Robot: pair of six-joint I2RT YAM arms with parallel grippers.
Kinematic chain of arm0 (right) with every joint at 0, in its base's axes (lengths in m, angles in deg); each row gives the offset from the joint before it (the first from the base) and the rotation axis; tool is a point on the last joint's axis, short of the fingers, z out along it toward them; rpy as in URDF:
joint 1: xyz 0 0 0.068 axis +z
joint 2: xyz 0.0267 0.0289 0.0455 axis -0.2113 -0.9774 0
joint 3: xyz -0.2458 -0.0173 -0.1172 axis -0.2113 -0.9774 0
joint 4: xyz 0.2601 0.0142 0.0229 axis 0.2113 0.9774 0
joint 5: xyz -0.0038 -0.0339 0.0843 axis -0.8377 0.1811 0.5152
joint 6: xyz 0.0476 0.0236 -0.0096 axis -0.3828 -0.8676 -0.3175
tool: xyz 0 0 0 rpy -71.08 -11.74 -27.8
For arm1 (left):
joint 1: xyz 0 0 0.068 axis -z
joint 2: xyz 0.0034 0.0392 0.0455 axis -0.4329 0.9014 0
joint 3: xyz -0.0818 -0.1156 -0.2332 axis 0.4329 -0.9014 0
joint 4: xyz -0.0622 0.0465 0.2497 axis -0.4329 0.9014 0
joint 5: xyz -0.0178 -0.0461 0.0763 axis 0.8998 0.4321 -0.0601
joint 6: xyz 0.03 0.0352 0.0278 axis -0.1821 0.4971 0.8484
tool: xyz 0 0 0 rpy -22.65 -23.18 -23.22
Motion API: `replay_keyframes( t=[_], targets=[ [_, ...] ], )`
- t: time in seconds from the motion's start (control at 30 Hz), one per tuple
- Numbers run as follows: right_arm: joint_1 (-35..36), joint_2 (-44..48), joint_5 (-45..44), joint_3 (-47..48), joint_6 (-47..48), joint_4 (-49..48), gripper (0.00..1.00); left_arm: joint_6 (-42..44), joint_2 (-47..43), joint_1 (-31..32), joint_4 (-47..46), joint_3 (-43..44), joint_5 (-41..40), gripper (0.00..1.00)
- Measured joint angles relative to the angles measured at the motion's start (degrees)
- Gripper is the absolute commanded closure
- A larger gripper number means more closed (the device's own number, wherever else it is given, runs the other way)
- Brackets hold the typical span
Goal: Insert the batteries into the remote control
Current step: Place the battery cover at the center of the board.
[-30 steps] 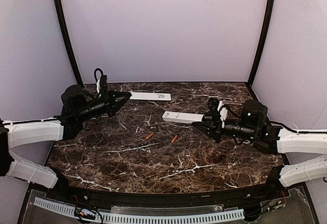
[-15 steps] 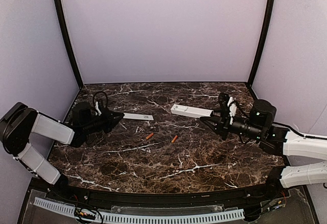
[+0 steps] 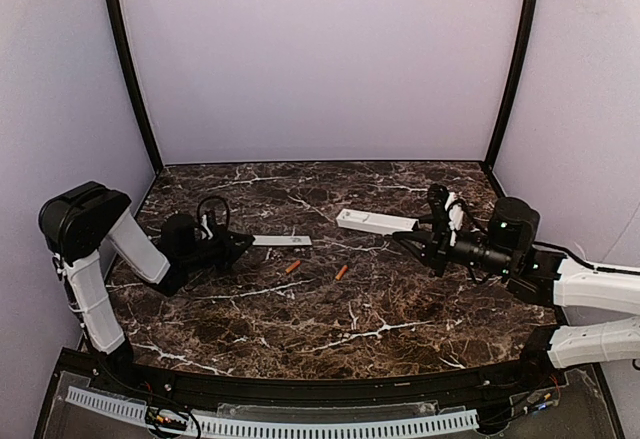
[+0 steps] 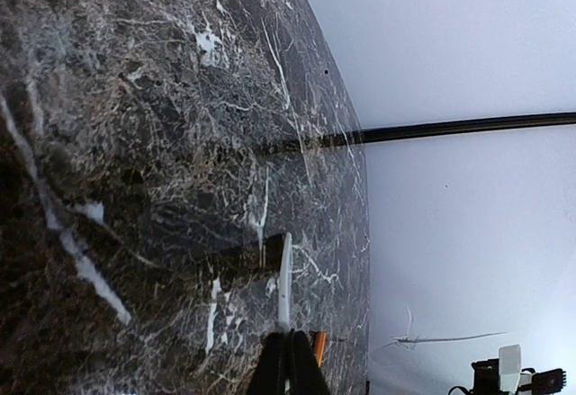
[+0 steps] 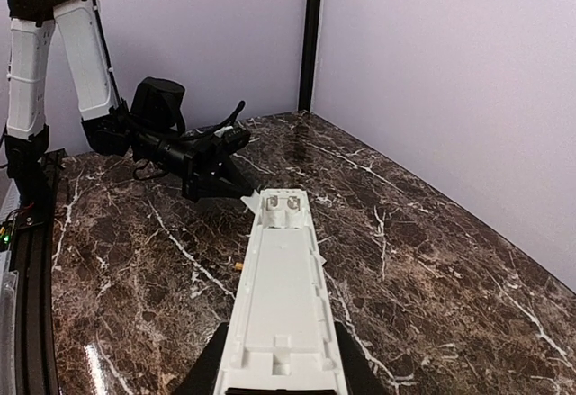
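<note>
My right gripper (image 3: 418,232) is shut on one end of the remote control (image 3: 375,221), a long white bar held above the marble. In the right wrist view the remote control (image 5: 283,296) runs away from my right gripper (image 5: 279,363), open back up, with its battery recess (image 5: 286,208) at the far end. Two orange batteries (image 3: 292,267) (image 3: 342,272) lie on the table between the arms. My left gripper (image 3: 240,244) is shut on a thin white cover strip (image 3: 281,241), held low over the marble. The left wrist view shows that strip (image 4: 284,282) edge-on, with one battery (image 4: 317,346) beside my left gripper (image 4: 288,345).
The dark marble table (image 3: 330,324) is enclosed by lilac walls with black corner posts (image 3: 126,69). The left arm's white upper link (image 3: 95,289) stands tall at the table's left edge. A perforated white rail (image 3: 270,424) runs along the near edge.
The left arm brought the cover strip from the back down and forward to the marble near the batteries. The right gripper held the remote nearly still.
</note>
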Motion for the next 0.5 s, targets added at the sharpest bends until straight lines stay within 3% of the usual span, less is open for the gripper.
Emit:
replay_keyframes(
  t=[0.2,0.5],
  targets=[
    [-0.66,0.17,-0.02,-0.52,-0.57,0.24,1.00,-1.46,8.68,1.84,-2.64,9.22,2.73,1.00],
    [-1.55,2.80,-0.02,-0.63,-1.29,0.35,1.00,-0.61,11.45,13.16,-0.09,21.03,7.13,1.00]
  ],
)
